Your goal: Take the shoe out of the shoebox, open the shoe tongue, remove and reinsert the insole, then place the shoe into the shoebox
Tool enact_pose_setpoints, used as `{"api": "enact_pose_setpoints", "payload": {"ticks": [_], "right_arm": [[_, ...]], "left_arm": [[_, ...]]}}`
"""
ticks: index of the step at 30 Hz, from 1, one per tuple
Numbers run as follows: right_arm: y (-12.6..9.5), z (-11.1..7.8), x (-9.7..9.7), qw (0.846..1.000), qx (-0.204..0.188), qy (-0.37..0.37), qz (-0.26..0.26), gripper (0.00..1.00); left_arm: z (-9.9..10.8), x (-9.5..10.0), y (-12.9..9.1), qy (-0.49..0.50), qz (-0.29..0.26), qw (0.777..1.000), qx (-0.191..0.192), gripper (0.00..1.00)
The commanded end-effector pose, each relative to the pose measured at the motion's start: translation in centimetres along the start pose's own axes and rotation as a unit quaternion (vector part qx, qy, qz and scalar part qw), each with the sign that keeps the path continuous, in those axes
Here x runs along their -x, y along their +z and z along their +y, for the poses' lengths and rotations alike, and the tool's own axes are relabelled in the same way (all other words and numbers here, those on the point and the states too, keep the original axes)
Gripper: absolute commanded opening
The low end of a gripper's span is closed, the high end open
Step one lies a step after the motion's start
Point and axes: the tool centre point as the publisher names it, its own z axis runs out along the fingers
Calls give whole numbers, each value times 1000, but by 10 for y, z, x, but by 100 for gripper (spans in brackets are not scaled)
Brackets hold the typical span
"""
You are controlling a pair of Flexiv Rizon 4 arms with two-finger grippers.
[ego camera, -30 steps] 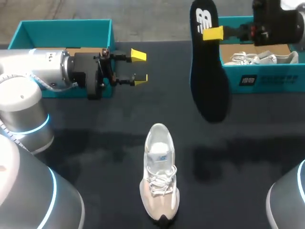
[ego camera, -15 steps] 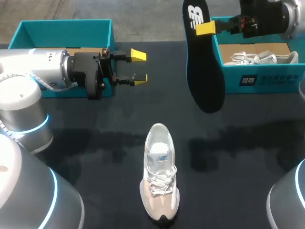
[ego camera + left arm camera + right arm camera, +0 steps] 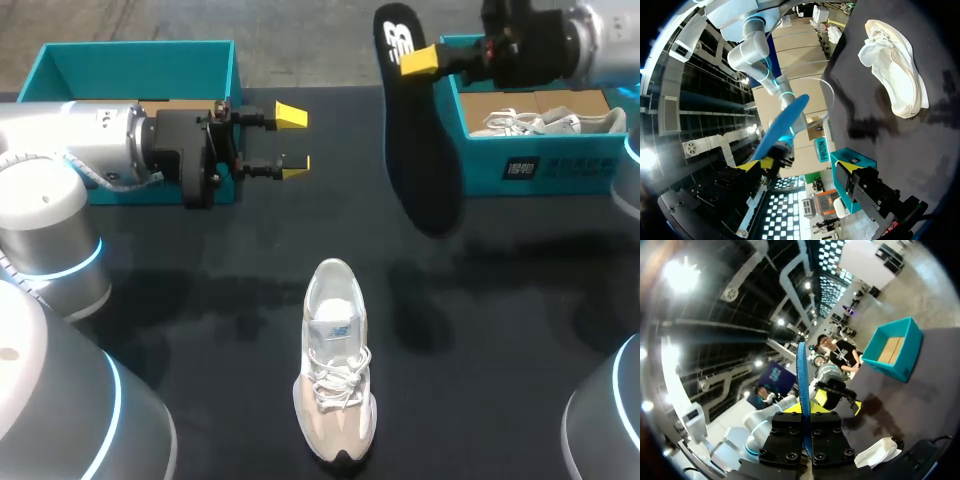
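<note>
Black insole [image 3: 420,160] out, held aloft.
Right gripper [image 3: 415,60] pinches its heel; left gripper [image 3: 292,142] gapes empty. Next, I reckon: slide it toe-first into the shoe [image 3: 335,370].

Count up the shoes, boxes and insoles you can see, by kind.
Shoes: 2 (shoe on the table, shoe in the right box)
Boxes: 2 (left box, right box)
Insoles: 1 (insole, held up by the right gripper)
Total: 5
</note>
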Motion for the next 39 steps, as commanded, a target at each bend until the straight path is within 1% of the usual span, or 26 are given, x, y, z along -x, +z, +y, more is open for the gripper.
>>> {"api": "enact_pose_setpoints", "payload": {"ticks": [1, 4, 5, 6, 22, 23, 25, 27, 30, 33, 36, 39], "right_arm": [[5, 11, 32, 999, -3, 47, -6, 0], [4, 13, 43, 995, 19, 91, -18, 0], [4, 14, 46, 994, 14, 108, -28, 0], [5, 14, 49, 992, -3, 122, -33, 0], [5, 14, 49, 992, -3, 122, -33, 0], [6, 15, 53, 992, -2, 125, -33, 0], [7, 17, 60, 991, 11, 132, -33, 0], [7, 19, 67, 988, 27, 144, -50, 0], [9, 18, 75, 984, 49, 164, -57, 0], [12, 17, 83, 978, 53, 192, -65, 0], [16, 14, 91, 973, 57, 218, -54, 0], [17, 14, 91, 972, 57, 222, -53, 0]], "left_arm": [[0, -1, 1, 1, -1, 1000, 1, 100], [0, -1, 1, 1, -1, 1000, 1, 100], [0, -1, 1, 1, -1, 1000, 1, 100], [0, -1, 1, 1, -1, 1000, 1, 100], [0, -1, 1, 1, -1, 1000, 1, 100], [0, -1, 1, 1, -1, 1000, 1, 100], [0, -1, 1, 1, -1, 1000, 1, 100], [0, -1, 1, 1, -1, 1000, 1, 100], [0, -1, 1, 1, -1, 1000, 1, 100], [0, -1, 1, 1, -1, 1000, 1, 100], [0, -1, 1, 1, -1, 1000, 1, 100], [0, -1, 1, 1, -1, 1000, 1, 100]]}}
